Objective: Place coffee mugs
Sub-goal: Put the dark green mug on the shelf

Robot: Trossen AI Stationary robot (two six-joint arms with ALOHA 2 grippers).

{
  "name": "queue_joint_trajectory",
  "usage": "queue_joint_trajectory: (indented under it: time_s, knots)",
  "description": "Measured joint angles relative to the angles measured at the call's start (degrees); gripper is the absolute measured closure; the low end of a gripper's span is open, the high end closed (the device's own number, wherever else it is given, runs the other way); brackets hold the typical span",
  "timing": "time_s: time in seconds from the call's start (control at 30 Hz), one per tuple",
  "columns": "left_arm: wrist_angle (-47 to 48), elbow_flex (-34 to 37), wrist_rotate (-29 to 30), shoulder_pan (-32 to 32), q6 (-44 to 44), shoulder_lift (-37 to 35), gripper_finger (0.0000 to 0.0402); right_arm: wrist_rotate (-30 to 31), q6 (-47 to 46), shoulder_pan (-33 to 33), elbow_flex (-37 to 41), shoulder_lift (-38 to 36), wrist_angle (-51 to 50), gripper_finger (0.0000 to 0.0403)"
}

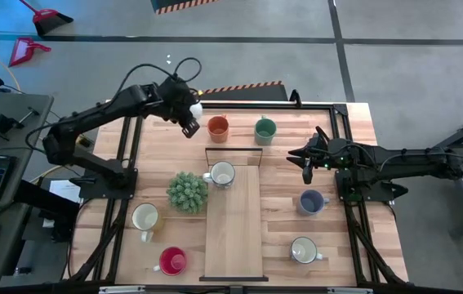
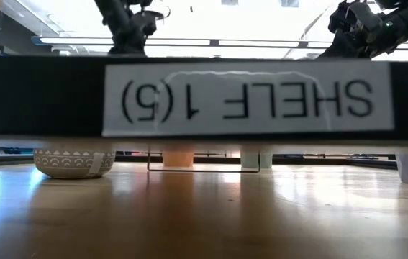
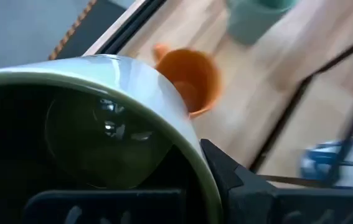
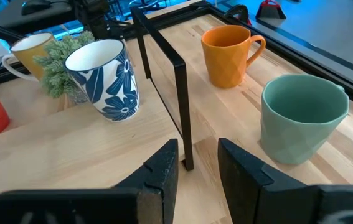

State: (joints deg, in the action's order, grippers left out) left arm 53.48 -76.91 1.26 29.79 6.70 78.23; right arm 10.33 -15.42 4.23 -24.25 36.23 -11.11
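A pale olive-green coffee mug (image 3: 101, 81) fills the left wrist view, and my left gripper (image 1: 189, 119) is shut on it above the table's far left. Just beyond it an orange mug (image 1: 218, 128) and a teal mug (image 1: 264, 129) stand on their bases at the far edge. A blue-flowered white mug (image 1: 222, 174) stands by the shelf's frame. Cream (image 1: 144, 217), red (image 1: 171, 260), blue-grey (image 1: 311, 201) and white (image 1: 303, 250) mugs stand around the shelf board. My right gripper (image 4: 198, 165) hovers open at the right, touching nothing. My left gripper holds the mug by its wall at the rim (image 3: 192, 149). One finger (image 3: 226, 177) lies outside the wall; the other is hidden in the mug's dark hollow. The fingers slant down from the table's left. The mug is lifted clear and tilted, its mouth toward the wrist.
A long wooden shelf board (image 1: 233, 224) with a thin black frame (image 4: 182, 93) lies mid-table. A spiky green potted plant (image 1: 187, 192) stands to its left. In the low view a black labelled bar (image 2: 247, 97) blocks most of the scene.
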Motion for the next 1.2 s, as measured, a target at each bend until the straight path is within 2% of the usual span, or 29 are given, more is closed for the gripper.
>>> queue_joint_trajectory:
  time_s: [0.3, 0.53, 0.87, 1.2]
  knots:
    - [-0.5, -6.0, -0.9, -15.1, 4.9, 3.4, 0.0396, 0.4, 0.0, 0.0, 0.0, 0.0, 0.0, 0.0308]
    - [-1.0, -12.7, 2.7, -25.5, 7.3, 6.6, 0.0396, 0.4, 0.3, 0.0, 0.0, 0.0, -0.5, 0.0308]
    - [0.3, -17.9, 2.0, -36.0, 14.2, 14.7, 0.0396, 0.4, 0.5, 0.0, 0.0, 0.0, -0.7, 0.0308]
    - [10.0, -30.9, 4.6, -41.9, 16.9, 23.1, 0.0396, -0.1, 1.9, 0.0, 0.0, 0.0, -3.7, 0.0308]
